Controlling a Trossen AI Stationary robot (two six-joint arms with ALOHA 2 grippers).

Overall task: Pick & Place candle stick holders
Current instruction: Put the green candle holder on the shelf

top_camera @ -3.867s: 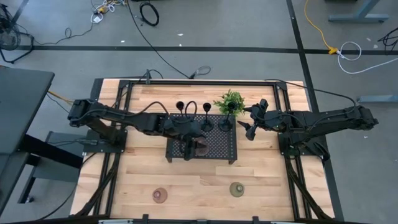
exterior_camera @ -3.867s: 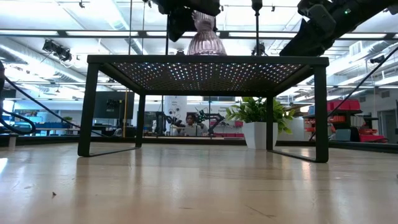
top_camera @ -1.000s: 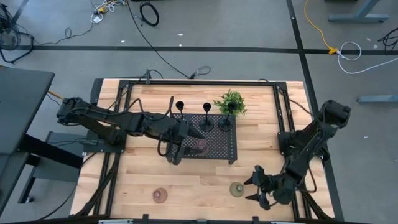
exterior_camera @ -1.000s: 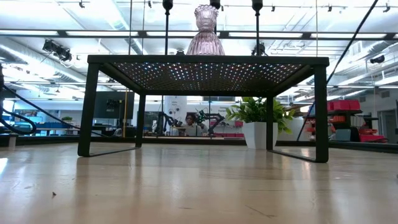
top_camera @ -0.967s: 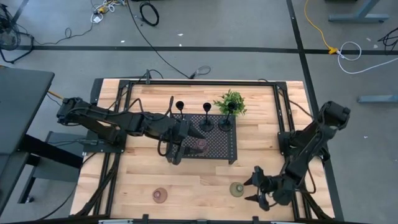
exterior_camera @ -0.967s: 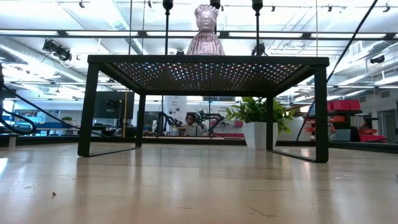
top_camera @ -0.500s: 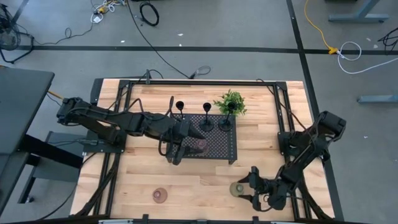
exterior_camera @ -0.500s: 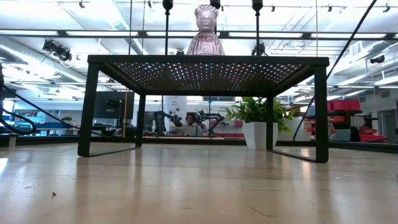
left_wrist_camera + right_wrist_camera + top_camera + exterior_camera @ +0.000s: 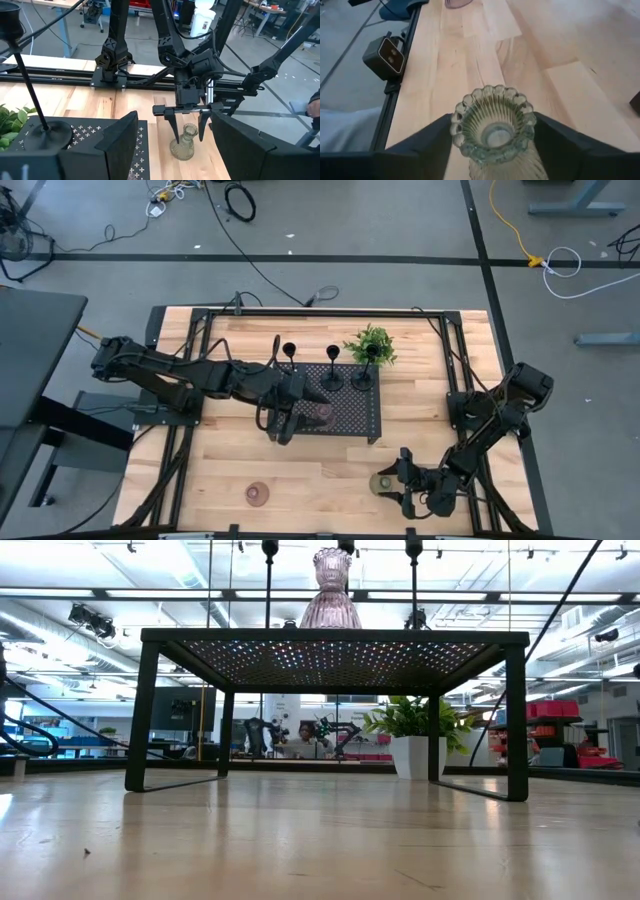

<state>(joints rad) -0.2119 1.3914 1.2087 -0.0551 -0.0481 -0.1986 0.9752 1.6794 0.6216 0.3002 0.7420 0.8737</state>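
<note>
The olive-green holder (image 9: 381, 482) stands upright on its base on the table near the front edge. My right gripper (image 9: 393, 484) is open and level with it. Its fingers (image 9: 422, 147) stand on either side of the fluted rim (image 9: 492, 122) without touching. A pinkish holder (image 9: 322, 416) stands on the black perforated tray (image 9: 352, 423), which also carries two black stemmed holders (image 9: 331, 378). A third black one (image 9: 289, 351) stands on the tray as well. Another pinkish holder (image 9: 257, 493) stands on the table at the front left. My left gripper (image 9: 284, 420) is open at the tray's left end.
A small leafy plant (image 9: 370, 343) stands behind the tray's far right corner. Black rails (image 9: 190, 440) run along both sides of the table. Bare wood lies between the tray and the front edge. A small camera box (image 9: 390, 56) sits at the table's edge.
My right gripper has moved toward the front edge of the table, up to the olive-green holder, and its open fingers now stand around the holder's top. The holder has stayed in place.
</note>
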